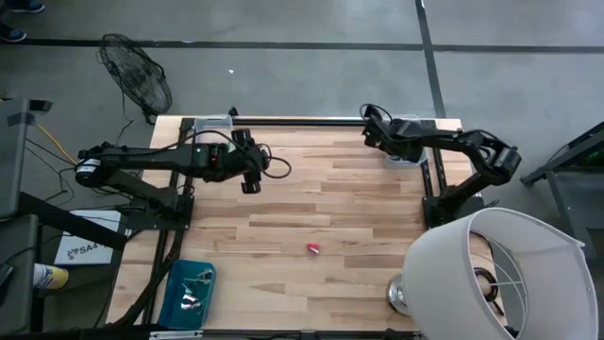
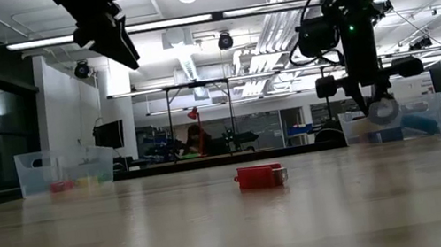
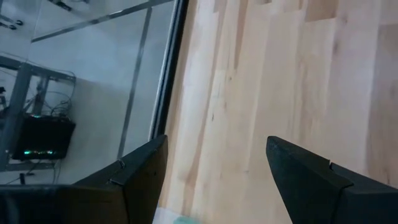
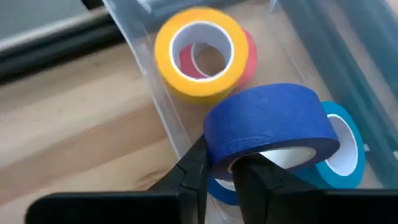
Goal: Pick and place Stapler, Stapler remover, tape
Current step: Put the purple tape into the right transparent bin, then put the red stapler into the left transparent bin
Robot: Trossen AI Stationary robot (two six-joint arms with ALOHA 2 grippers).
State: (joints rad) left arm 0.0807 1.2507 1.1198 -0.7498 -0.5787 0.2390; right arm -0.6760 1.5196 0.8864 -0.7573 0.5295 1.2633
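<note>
Wooden plank tabletop (image 1: pixel 311 203) is lying mostly bare through its middle, leaving wide open room between the arms. Clear plastic bin (image 4: pixel 158 118) is sitting at the far right corner; another clear bin (image 2: pixel 65 168) is sitting at the far left corner. Right gripper (image 4: pixel 219 171) is hanging over the right bin, fingers pinching the wall of a blue tape roll (image 4: pixel 270 127), ring tilted. Yellow tape roll (image 4: pixel 200 53) is lying in that bin, hollow centre facing up. Left gripper (image 3: pixel 214 168) is hovering near the far left edge, fingers spread, holding nothing. Small red stapler (image 2: pixel 261 176) is lying near the tabletop's centre, long axis level in the low view.
</note>
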